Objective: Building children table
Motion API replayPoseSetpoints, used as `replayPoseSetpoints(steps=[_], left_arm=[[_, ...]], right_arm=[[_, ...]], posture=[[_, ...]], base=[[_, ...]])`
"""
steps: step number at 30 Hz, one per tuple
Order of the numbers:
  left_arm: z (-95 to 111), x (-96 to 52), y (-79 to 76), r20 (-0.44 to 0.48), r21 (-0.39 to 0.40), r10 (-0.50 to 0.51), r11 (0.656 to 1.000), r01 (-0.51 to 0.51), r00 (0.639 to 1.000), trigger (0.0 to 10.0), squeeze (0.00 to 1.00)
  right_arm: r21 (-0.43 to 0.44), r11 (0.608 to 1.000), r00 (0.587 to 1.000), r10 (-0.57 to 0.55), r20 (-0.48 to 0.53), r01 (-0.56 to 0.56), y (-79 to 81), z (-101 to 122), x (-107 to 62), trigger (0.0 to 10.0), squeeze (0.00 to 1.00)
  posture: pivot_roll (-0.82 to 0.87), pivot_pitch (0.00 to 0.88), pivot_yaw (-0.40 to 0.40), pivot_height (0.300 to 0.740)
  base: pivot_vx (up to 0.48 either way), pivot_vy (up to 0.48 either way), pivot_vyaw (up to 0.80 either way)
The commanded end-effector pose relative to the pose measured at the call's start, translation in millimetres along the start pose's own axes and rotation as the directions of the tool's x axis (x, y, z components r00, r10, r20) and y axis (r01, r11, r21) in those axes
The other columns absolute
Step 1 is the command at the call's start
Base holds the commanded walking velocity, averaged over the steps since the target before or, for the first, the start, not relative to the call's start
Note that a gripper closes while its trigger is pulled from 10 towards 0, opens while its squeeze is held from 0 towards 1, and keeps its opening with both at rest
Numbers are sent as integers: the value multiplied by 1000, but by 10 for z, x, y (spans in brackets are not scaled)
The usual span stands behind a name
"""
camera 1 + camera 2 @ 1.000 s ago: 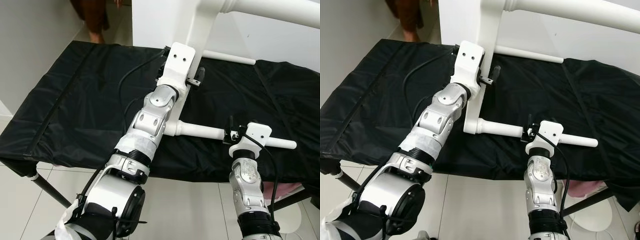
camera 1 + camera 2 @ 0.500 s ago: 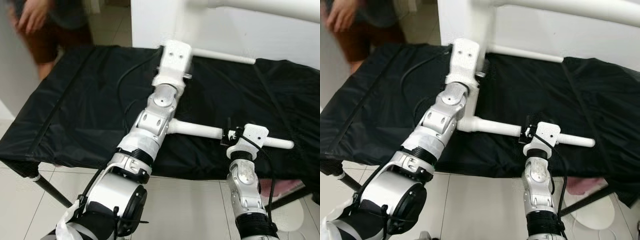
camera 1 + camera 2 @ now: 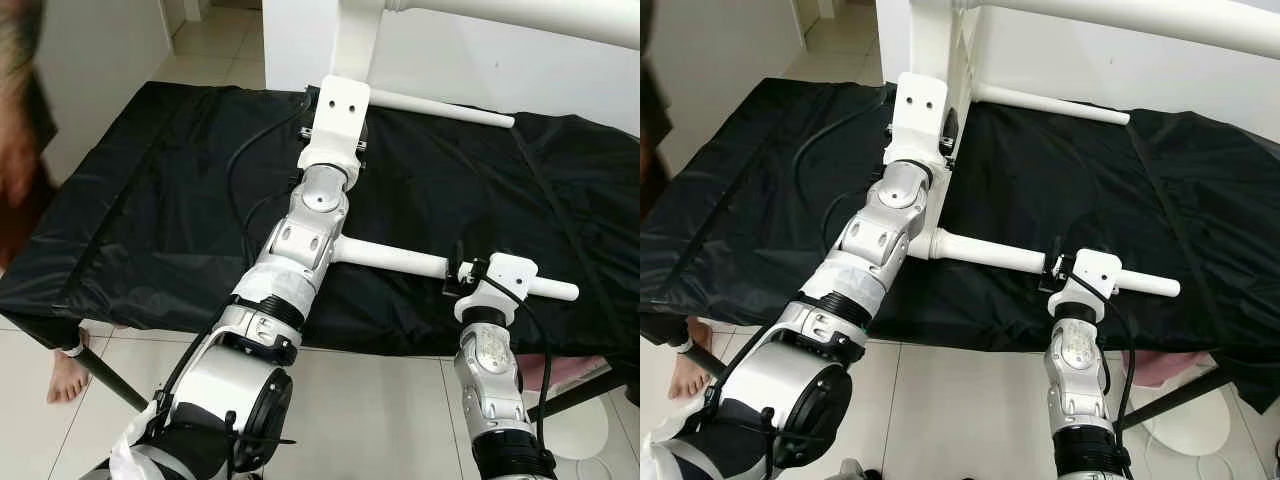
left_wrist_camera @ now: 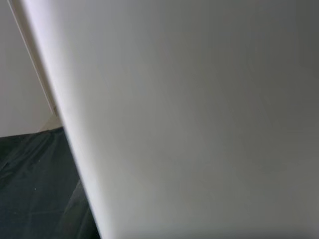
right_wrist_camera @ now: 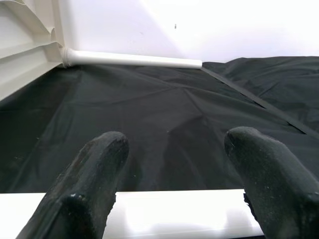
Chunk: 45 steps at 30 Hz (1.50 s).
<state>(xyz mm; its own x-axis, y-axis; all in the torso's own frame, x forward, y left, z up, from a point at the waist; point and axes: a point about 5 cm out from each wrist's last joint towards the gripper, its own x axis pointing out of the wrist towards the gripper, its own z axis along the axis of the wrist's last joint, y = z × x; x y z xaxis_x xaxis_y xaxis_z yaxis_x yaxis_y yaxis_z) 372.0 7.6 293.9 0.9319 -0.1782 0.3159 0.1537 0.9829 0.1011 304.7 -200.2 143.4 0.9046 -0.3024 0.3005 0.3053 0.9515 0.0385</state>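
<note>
The tabletop now stands straighter than a second ago, on edge across the black-covered desk, with the left hand pressed against it, fingers hidden, so I cannot tell their state. The near leg sticks out rightward; the right hand lies across it, fingers spread, not clamped. Looks like steadying for assembly. A person blurs in at left.
</note>
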Motion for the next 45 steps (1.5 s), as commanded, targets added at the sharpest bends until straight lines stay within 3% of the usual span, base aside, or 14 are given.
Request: replayPoseSetpoints(steps=[1, 10, 15, 22, 26, 32, 39, 45], left_arm=[[82, -21, 108, 48, 15, 122, 992, -123, 991, 0, 0], [78, -63, 441, 67, 64, 202, 976, -206, 977, 0, 0], [159, -163, 769, 122, 122, 283, 947, -297, 951, 0, 0], [208, -233, 930, 143, 141, 324, 929, -343, 935, 0, 0], [384, -412, 1247, 201, 176, 395, 885, -430, 896, 0, 0], [373, -607, 1438, 189, 214, 443, 852, -477, 876, 0, 0], [392, -607, 1439, 186, 209, 457, 847, -489, 870, 0, 0], [448, -689, 1561, 187, 214, 501, 819, -533, 845, 0, 0]], right_arm=[[-5, 1000, 1000, -7, -6, 7, -21, -22, -11, 10000, 0], [-6, 1000, 1000, -7, -8, 6, -18, -26, -7, 10000, 0], [-7, 1000, 1000, -4, -12, 3, -13, -33, -10, 10000, 0], [-9, 1000, 1000, -3, -12, 3, -18, -35, -10, 10000, 0], [-15, 1000, 1000, -2, -15, 2, -28, -44, -13, 10000, 0], [-15, 1000, 1000, 1, -15, -1, -27, -42, 5, 10000, 0], [-11, 1000, 1000, 26, -17, -26, 40, -48, 29, 10000, 0], [-16, 1000, 1000, 26, -11, -26, 29, -34, 45, 10000, 0]], posture=[[77, 118, -10, 740], [76, 118, -11, 740], [81, 124, -15, 740], [78, 129, -17, 740], [78, 135, -17, 740], [87, 136, -26, 740], [90, 130, -31, 740], [83, 131, -33, 740]], base=[[0, 0, 0], [0, 0, 0], [0, 0, 0], [0, 0, 0], [0, 0, 0], [0, 0, 0], [0, 0, 0], [0, 0, 0]])
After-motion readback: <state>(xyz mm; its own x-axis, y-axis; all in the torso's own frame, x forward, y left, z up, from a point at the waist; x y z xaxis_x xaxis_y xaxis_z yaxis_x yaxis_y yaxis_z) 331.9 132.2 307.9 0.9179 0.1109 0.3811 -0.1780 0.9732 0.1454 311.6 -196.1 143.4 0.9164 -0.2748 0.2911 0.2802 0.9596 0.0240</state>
